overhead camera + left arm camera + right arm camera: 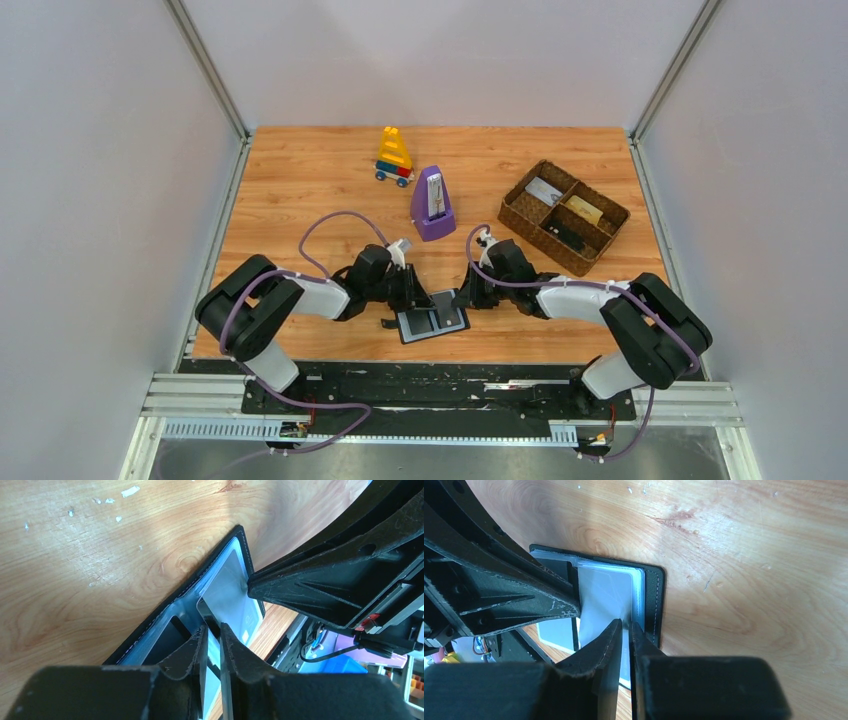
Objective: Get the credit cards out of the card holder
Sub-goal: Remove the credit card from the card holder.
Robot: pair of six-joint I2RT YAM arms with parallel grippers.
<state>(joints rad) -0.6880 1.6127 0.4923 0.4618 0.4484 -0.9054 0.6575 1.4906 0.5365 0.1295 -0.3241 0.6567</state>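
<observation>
1. Open and flat near the front edge of the wooden table (300, 180), between both grippers: the card holder (433, 322).
2. Fingers of the left gripper (213, 628) nearly together, 1 thin slit left, tips at a pale card (227, 595) in the holder; impossible to tell whether pinched.
3. Fingers of the right gripper (625, 624) at the same narrow slit, tips at that card's edge; grip likewise unclear.
4. Well apart, in the woven tray (540, 243): a yellow-orange card (585, 209).

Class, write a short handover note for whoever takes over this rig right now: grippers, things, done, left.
Left gripper: jaws nearly closed over the edge of a pale plastic card; grip unclear.
Right gripper: likewise, from the other side.
Flat black bifold card holder lies open between them.
Done: a yellow-orange card lies in the brown woven tray.
Left: pull out the pale card.
</observation>
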